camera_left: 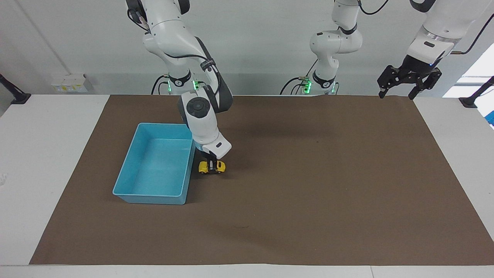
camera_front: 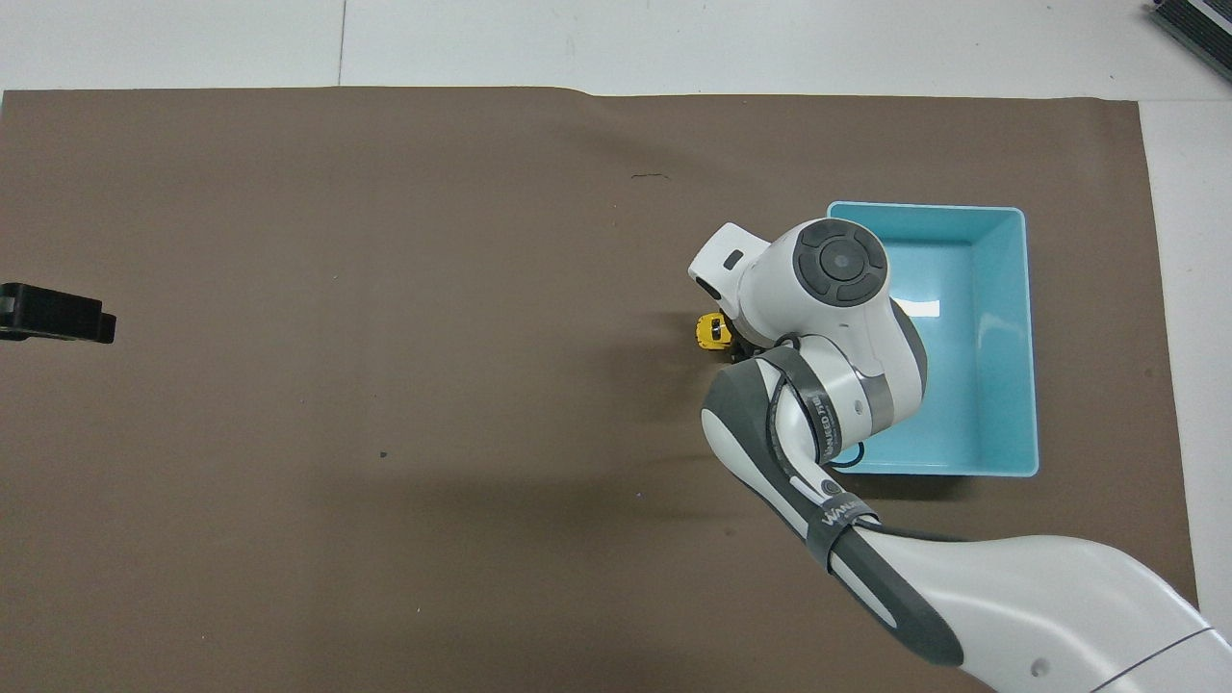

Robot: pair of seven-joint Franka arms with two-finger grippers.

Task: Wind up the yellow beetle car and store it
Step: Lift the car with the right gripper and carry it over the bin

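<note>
Right gripper (camera_left: 211, 165) clamps the yellow beetle car (camera_left: 212, 167) beside the blue bin (camera_left: 154, 199) (left gripper (camera_left: 409, 81) waits, fingers spread).
</note>
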